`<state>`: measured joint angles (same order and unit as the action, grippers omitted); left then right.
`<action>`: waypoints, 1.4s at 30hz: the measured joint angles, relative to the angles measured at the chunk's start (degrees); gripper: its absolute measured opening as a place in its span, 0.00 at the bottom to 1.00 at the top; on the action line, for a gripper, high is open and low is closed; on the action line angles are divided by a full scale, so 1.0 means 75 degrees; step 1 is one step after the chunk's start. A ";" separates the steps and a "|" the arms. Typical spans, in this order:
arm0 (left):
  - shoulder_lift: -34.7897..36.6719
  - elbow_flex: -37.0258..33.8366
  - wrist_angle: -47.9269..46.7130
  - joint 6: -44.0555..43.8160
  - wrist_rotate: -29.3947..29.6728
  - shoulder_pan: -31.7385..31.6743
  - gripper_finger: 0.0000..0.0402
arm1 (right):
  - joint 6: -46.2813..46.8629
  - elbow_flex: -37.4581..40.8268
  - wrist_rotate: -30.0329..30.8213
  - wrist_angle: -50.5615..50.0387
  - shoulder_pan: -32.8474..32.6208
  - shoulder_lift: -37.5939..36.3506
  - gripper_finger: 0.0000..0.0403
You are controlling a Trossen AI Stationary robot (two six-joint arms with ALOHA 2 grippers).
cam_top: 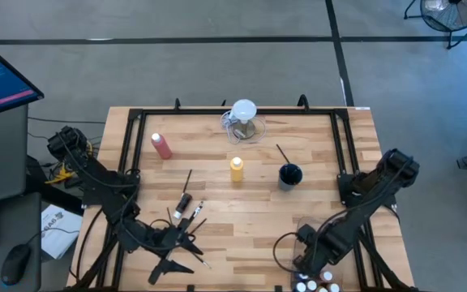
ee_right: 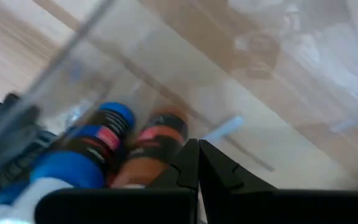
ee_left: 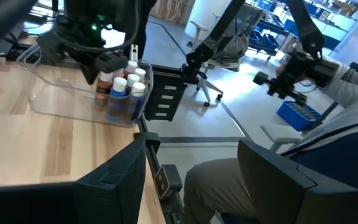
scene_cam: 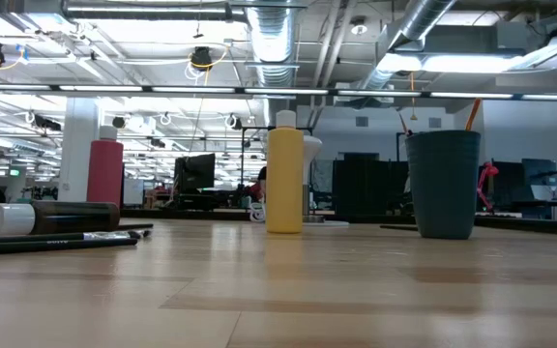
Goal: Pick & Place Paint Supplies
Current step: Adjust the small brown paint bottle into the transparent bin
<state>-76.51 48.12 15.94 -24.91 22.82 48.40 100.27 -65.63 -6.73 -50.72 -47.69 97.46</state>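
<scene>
Hovering our right tool (cam_top: pixel 308 261) with fingers pressed together and empty over the clear bin (ee_left: pixel 73 99) at the tabletop's (cam_top: pixel 314 203) near edge, we see small paint bottles (ee_left: pixel 124 87) already standing inside. Our left tool (cam_top: pixel 173 261), half open and empty, waits beside the paintbrushes (cam_top: pixel 186 188) and a lying bottle (cam_top: pixel 183 204). Farther off stand the yellow bottle (cam_top: pixel 237 169) and pink-red bottle (cam_top: pixel 161 145); light, smooth plastic, probably best pinched mid-body.

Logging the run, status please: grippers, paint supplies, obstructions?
Right gripper shut, empty, over the clear bin holding small paint bottles. Left gripper beside the paintbrushes, fingers unclear. Yellow bottle standing mid-table.
</scene>
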 joint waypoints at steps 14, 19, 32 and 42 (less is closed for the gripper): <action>0.0000 0.0000 -0.0001 0.0002 0.0129 0.0009 0.53 | -0.0448 0.0009 -0.0526 0.0546 0.0269 0.0048 0.00; 0.0000 0.0000 0.0003 0.0003 0.0129 0.0009 0.53 | -0.0448 0.0009 -0.0714 0.0662 0.0260 0.0048 0.00; -0.0003 -0.0003 0.0124 0.0069 0.0129 0.0009 0.53 | -0.0654 0.0009 -0.0846 0.0646 0.0327 0.0048 0.00; -0.0003 -0.0003 0.0152 0.0087 0.0132 0.0009 0.53 | -0.0789 0.0392 -0.0908 0.0706 0.0540 0.0048 0.00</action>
<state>-76.53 48.10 17.08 -24.25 23.81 48.47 94.35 -62.68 -13.54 -45.43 -43.64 97.82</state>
